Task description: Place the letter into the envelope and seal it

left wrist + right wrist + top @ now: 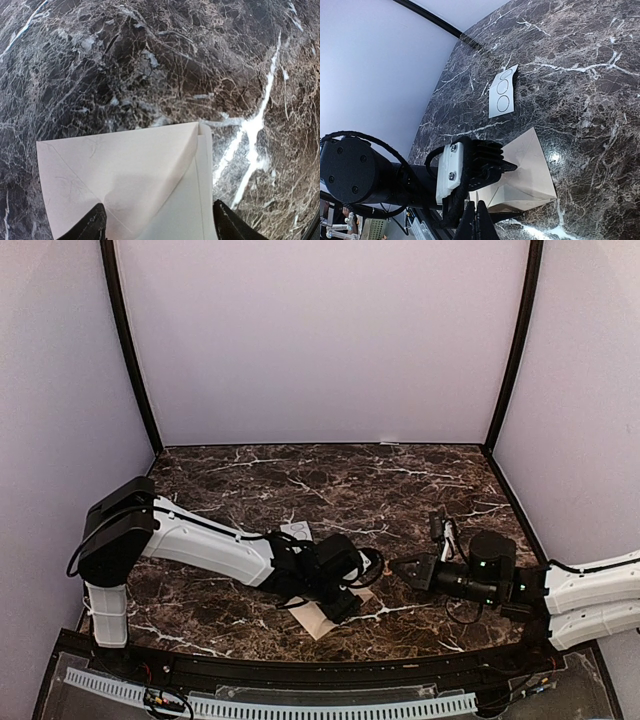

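Note:
The pinkish-tan envelope (110, 170) lies on the marble near the table's front edge, also seen from above (318, 620) and in the right wrist view (535, 172). Its pointed flap is lifted and partly folded over. Paler cream paper, the letter (187, 210), shows beneath the flap at the envelope's right side. My left gripper (160, 227) is open, and its two black fingers (95, 226) straddle the envelope's near part. From above it sits over the envelope (345, 602). My right gripper (480, 224) is shut on a small orange sticker, pointing left a short way right of the envelope (397, 569).
A small white card printed with circles (501, 92) lies on the marble beyond the envelope, partly hidden by the left arm in the top view (296, 531). The table's front rail (300, 675) runs just below the envelope. Lilac walls enclose the back and sides.

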### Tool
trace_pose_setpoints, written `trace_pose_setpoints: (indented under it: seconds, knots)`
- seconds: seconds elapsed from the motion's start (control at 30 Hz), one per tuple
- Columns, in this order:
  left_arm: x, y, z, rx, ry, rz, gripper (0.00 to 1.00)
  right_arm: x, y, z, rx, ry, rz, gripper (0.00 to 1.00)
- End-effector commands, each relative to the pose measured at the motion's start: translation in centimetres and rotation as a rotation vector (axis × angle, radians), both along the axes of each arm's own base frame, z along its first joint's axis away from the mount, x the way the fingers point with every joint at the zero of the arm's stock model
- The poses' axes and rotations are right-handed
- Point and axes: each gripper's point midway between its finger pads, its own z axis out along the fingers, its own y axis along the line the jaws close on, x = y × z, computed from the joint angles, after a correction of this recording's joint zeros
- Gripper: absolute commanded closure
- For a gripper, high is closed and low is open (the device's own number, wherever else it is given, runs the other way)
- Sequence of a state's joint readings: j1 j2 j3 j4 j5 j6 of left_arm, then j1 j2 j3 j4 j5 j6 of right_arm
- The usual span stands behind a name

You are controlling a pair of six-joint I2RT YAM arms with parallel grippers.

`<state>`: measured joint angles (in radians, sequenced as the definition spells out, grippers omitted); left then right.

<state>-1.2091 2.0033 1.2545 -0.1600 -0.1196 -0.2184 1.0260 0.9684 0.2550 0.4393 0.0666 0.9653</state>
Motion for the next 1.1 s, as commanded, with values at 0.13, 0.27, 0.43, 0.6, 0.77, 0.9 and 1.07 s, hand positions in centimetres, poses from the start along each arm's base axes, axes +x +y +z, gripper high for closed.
trace_pose_setpoints:
  seconds: [0.13,0.27,0.43,0.6,0.77,0.9,1.07]
  knots:
    - [-1.0,1.9,-1.9,0.06,0.067,0.041,0.42,0.2,-0.3,0.0,0.007,-0.01,-0.009,1.0]
    - [-1.2,2.3,-2.7,0.048,0.12,0.064,0.44,0.2,-0.1,0.0,0.007,-0.008,-0.002,1.0]
    - [-1.2,3.1,-3.4,0.037,0.182,0.09,0.47,0.2,0.2,0.1,0.008,-0.008,0.009,1.0]
    - [-2.3,3.4,-3.9,-0.008,0.288,0.089,0.52,0.2,0.6,0.1,0.005,-0.006,0.02,1.0]
    - [-2.4,4.5,-4.7,0.007,0.31,0.109,0.56,0.2,0.8,0.1,0.001,-0.006,0.024,1.0]
    - [-2.3,5.4,-5.2,0.048,0.294,0.115,0.61,0.2,0.8,0.1,-0.001,-0.006,0.026,1.0]
    - [-2.0,6.1,-5.7,0.129,0.238,0.104,0.62,0.2,0.9,0.1,0.0,-0.008,0.027,1.0]
